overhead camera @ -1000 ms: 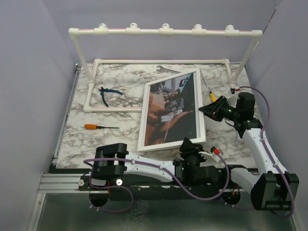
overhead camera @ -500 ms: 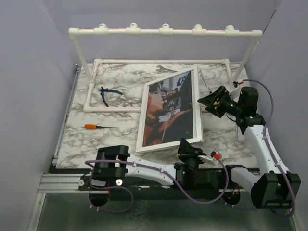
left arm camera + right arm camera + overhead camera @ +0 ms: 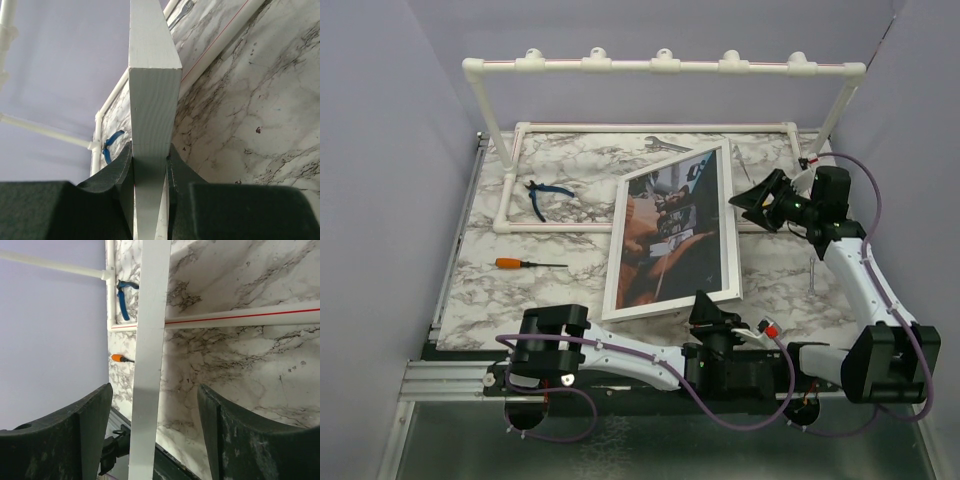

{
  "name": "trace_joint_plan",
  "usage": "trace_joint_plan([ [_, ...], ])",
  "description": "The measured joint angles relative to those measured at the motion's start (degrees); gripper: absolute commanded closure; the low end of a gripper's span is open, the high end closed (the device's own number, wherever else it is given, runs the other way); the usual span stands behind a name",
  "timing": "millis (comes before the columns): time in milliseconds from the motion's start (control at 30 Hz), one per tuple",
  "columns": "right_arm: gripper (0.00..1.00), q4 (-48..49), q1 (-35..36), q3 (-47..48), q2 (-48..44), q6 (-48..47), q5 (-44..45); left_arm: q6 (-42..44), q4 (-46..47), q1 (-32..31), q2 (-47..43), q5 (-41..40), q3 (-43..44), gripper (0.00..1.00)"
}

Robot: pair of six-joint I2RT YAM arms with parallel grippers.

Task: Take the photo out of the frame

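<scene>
The frame [image 3: 672, 306], white-bordered with the dark reddish photo [image 3: 670, 235] behind its glass, sits slanted at the table's middle. My left gripper [image 3: 706, 305] is shut on its near right corner. In the left wrist view the white edge [image 3: 150, 100] is pinched between both black fingers [image 3: 120, 167]. My right gripper [image 3: 750, 205] stands open at the frame's right side. In the right wrist view the frame's white edge [image 3: 149, 365] runs between the spread fingers [image 3: 95, 430], closer to the left one and touching neither.
A white pipe rack [image 3: 660, 65] spans the back, with its base rail [image 3: 240, 317] on the marble. Blue pliers [image 3: 542, 195] and an orange screwdriver [image 3: 515, 263] lie at the left. A wrench [image 3: 665, 143] lies at the back and a small metal tool [image 3: 811, 272] at the right.
My right gripper has opened and moved back along the frame's right edge. My left gripper has closed on the near right corner, and the frame has shifted slightly left.
</scene>
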Motion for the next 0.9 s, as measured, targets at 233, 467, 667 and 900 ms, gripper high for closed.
trace_joint_plan([
  [233,0.35,-0.1,0.7,0.4,2.5,-1.1,-1.0,0.0,0.0,-0.1,0.0,0.0,0.0,1.0],
  [467,0.54,-0.4,2.7,1.6,3.3,-2.5,-1.6,0.0,0.0,-0.1,0.0,0.0,0.0,1.0],
  [667,0.66,-2.1,2.8,3.6,3.3,-3.4,-1.8,-0.2,0.0,-0.1,0.0,-0.1,0.0,1.0],
  [900,0.38,-3.8,2.8,3.8,3.3,-4.1,-1.8,-0.4,-0.2,-0.2,0.0,-0.2,0.0,1.0],
])
